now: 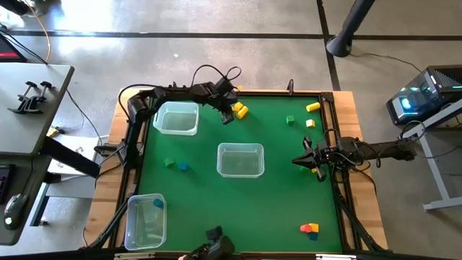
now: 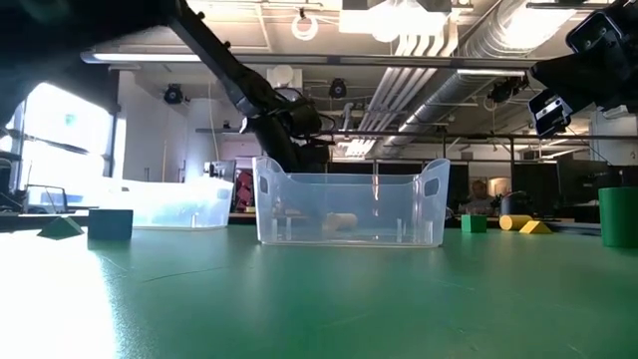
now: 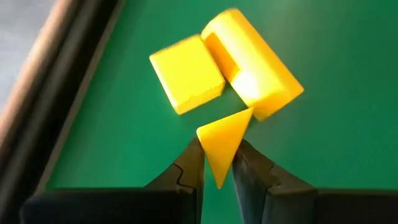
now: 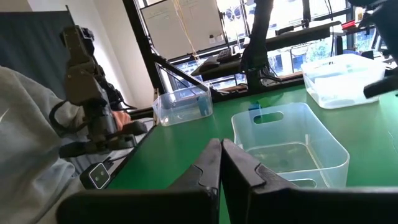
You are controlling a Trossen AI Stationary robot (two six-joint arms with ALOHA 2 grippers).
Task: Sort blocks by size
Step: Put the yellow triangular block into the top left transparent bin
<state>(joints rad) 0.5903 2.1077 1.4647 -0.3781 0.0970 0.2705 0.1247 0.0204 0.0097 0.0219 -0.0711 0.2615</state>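
My left gripper (image 1: 229, 113) is at the table's far middle, shut on a small yellow triangular block (image 3: 221, 146). Just beyond the gripper, a yellow square block (image 3: 186, 73) and a yellow rounded long block (image 3: 252, 62) lie on the green mat. My right gripper (image 1: 306, 160) hovers at the right side, shut and empty (image 4: 221, 155), by a green block (image 1: 304, 168) and a yellow one (image 1: 317, 172). Other blocks lie scattered: green (image 1: 290, 120), yellow (image 1: 312, 107), green (image 1: 169, 163), blue (image 1: 183, 167). My left gripper pinches the yellow triangular block between its two fingers (image 3: 186, 168), on the block's narrow pointed end (image 3: 217, 168). The wide end points away from the gripper and reaches the rounded yellow block. I cannot tell whether the block is clear of the mat.
Three clear bins stand on the mat: far left (image 1: 177, 130), centre (image 1: 240, 146), and near left (image 1: 146, 242), which holds a blue block (image 1: 157, 204). A cluster of orange, red, yellow and blue blocks (image 1: 310, 229) lies at the near right. A wooden rim (image 1: 346, 108) frames the mat.
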